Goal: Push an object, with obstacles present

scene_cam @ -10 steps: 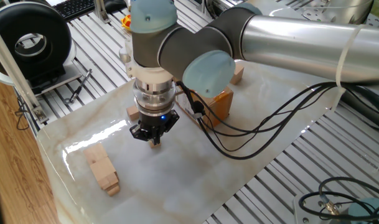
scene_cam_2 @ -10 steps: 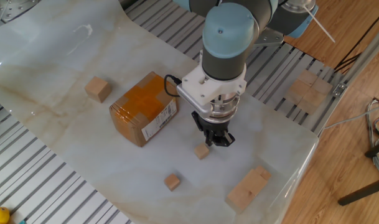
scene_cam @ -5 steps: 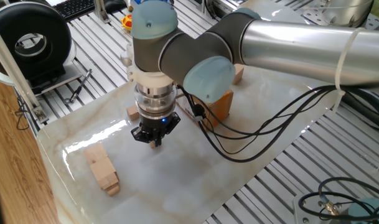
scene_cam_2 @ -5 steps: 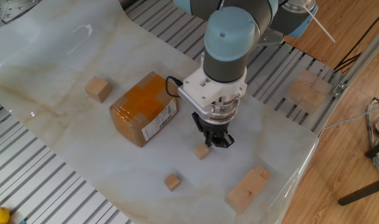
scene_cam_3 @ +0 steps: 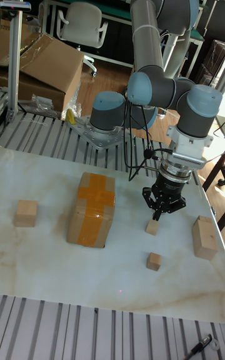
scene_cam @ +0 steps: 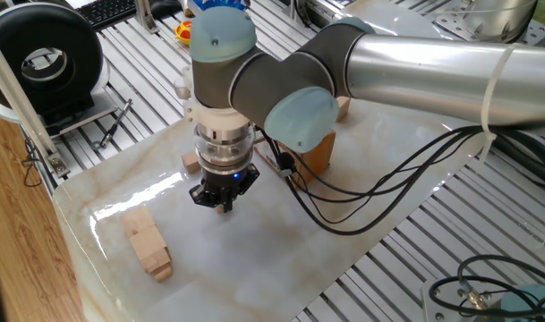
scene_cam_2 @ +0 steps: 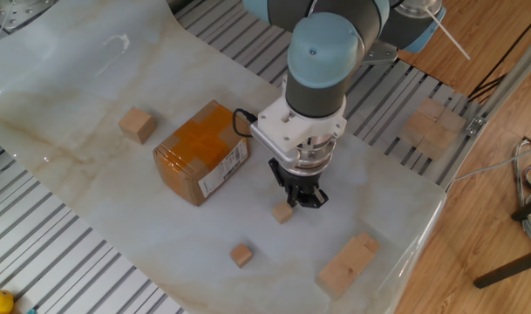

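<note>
The object, a small light-tan wooden cube (scene_cam_2: pixel 282 212) (scene_cam_3: pixel 152 227), lies on the white marble-look table. My gripper (scene_cam_2: pixel 302 199) (scene_cam_3: pixel 162 212) (scene_cam: pixel 220 204) points straight down, shut, with its tip low over the table right beside the cube, at or nearly touching its side. In the one fixed view the gripper hides the cube. The obstacles are an orange-brown taped cardboard box (scene_cam_2: pixel 202 151) (scene_cam_3: pixel 92 208) (scene_cam: pixel 319 148) to the side, and tan wooden blocks around the table.
A second small cube (scene_cam_2: pixel 241 255) (scene_cam_3: pixel 154 261) (scene_cam: pixel 191 162) lies close by. A bigger cube (scene_cam_2: pixel 137 125) (scene_cam_3: pixel 25 213) sits past the box. Long stacked blocks (scene_cam_2: pixel 348 262) (scene_cam_3: pixel 204 236) (scene_cam: pixel 148 242) lie near the table edge. Black cables (scene_cam: pixel 361 192) hang from the arm.
My gripper has shifted only very slightly. The small cube and the other blocks have not visibly moved.
</note>
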